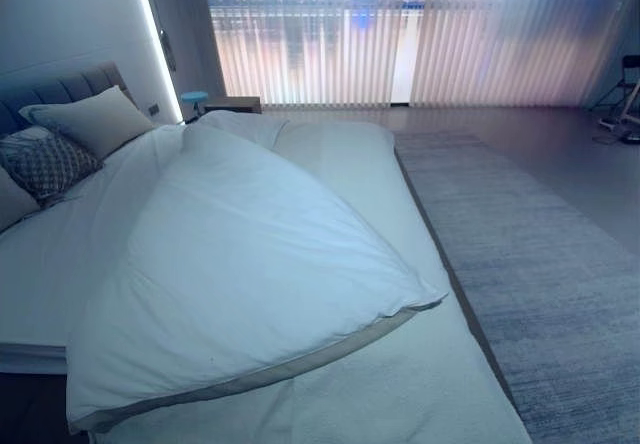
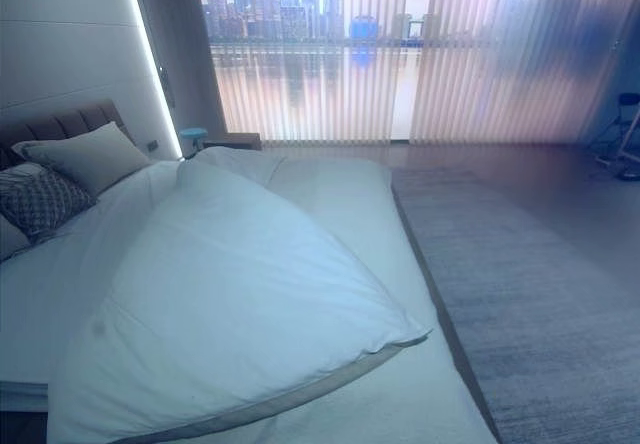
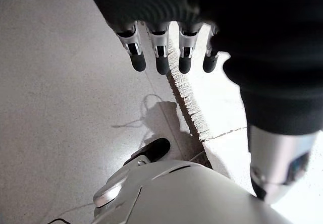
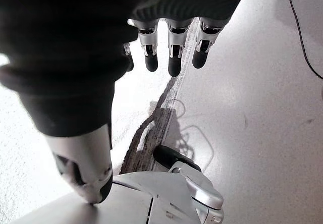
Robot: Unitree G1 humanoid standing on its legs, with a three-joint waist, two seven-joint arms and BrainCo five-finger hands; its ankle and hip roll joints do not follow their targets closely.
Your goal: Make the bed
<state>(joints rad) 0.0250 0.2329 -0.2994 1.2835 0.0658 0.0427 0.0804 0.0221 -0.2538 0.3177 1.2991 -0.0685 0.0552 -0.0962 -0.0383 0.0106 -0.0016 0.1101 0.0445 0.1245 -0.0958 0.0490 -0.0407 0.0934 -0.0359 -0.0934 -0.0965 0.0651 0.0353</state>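
Overall, one white duvet (image 1: 250,264) lies bunched diagonally below three pillows (image 1: 90,119); left hand (image 3: 161,52) and right hand (image 4: 171,47) hang slack-fingered, holding nothing.

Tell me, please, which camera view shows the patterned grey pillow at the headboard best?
The left eye view: the patterned grey pillow shows nearly whole beside the plain pale pillow. The right eye view crops it at the edge; the wrist views show floor.

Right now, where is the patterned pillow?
In the left eye view, the patterned pillow lies at the bed's head, far left, just in front of the plain pillow.
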